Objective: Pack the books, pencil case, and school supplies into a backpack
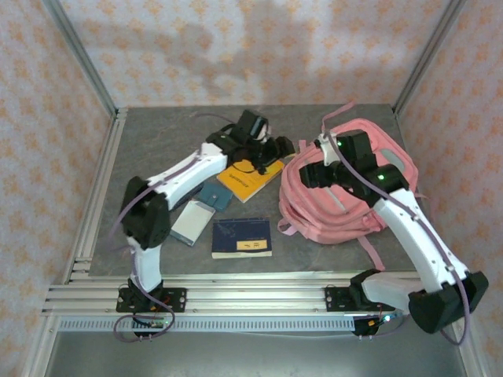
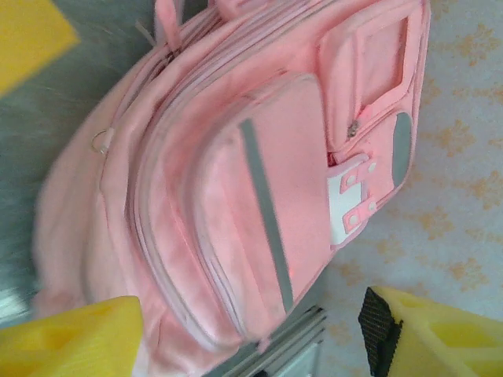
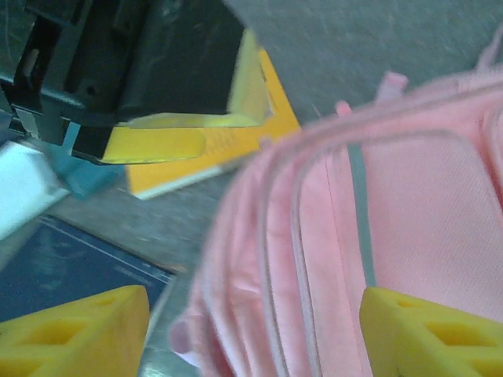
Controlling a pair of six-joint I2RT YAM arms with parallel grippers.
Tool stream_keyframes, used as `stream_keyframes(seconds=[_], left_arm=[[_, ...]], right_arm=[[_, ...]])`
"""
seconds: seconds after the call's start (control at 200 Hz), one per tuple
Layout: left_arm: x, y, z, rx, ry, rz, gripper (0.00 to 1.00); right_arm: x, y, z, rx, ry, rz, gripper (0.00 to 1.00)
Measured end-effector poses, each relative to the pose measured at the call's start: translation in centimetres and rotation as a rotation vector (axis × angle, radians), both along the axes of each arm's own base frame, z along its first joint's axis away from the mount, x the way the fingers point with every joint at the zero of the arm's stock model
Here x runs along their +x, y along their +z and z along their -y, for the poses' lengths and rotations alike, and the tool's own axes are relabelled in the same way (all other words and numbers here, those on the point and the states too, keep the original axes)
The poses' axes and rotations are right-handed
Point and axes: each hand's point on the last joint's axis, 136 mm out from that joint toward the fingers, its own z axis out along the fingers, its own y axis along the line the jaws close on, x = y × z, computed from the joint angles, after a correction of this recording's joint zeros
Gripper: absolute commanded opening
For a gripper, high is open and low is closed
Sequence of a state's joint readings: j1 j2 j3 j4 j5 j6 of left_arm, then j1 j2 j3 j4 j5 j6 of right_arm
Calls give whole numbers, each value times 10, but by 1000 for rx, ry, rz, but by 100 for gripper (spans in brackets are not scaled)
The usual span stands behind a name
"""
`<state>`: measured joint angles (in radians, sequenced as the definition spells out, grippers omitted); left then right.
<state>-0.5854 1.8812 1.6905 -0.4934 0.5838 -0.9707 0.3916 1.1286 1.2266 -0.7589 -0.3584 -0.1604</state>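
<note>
Top view: backpack lay flat on the bench, front face up, at the 3 o'clock side. Its outline was near square from above, so I couldn't call the long axis there. In the left wrist view it ran roughly 1 to 7 o'clock, with the grey stripe on the front pocket running about 12 to 6 and a white patch at 3 o'clock of the stripe.

Left hand hovered over the far end of the orange book, aimed at the backpack's 9 o'clock edge. Its fingers were spread wide, nothing pinched. Right hand hung over the backpack's 10 o'clock corner, also spread, nothing between its fingers.

Books were out on the bench, at 9 o'clock of the backpack:
- Orange book: long axis about 2 to 8. Touching the backpack or just beside it, couldn't tell.
- Teal pad: just beside it at 8 o'clock.
- Pale flat piece: at 7 o'clock of the pad, long axis 1 to 7. Book or case, couldn't tell.
- Navy book: at 6 o'clock of the orange book, long axis 9 to 3, pale band along its 6 o'clock edge.
</note>
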Motion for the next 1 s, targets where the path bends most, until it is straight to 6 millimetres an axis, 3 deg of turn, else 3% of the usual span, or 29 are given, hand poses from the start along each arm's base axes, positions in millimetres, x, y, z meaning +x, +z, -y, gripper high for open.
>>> stream_keyframes(seconds=[0.11,0.21,0.27,0.345,0.425,0.51,0.61,0.676,0.781,0.891,0.996], left_arm=[[-23,25,-53,87,18,85,74],[-47,24,-102,167,58,102,74],[-63,6,-129,230,81,70,74],[-85,-30,-158,325,95,-8,73],[-112,-70,-178,404,91,-112,70],[-140,-97,-195,447,92,-196,69],[-161,-108,-215,451,146,-248,62],[-168,-110,-233,442,224,-271,58],[-178,-114,-257,442,335,-323,54],[-186,-125,-264,457,382,-376,53],[-195,-136,-277,483,438,-434,53]], right_arm=[[-15,17,-25,84,48,-2,52],[-30,10,-64,106,129,-69,46],[-38,-7,-86,104,156,-144,46],[-47,-35,-111,75,181,-227,46],[-56,-67,-133,26,193,-310,45],[-59,-100,-150,-11,180,-406,51],[-47,-131,-165,-55,150,-486,52],[-33,-142,-178,-69,142,-498,53],[-4,-146,-209,-61,143,-483,54],[31,-146,-251,-14,157,-456,53],[47,-159,-280,23,173,-479,51]])
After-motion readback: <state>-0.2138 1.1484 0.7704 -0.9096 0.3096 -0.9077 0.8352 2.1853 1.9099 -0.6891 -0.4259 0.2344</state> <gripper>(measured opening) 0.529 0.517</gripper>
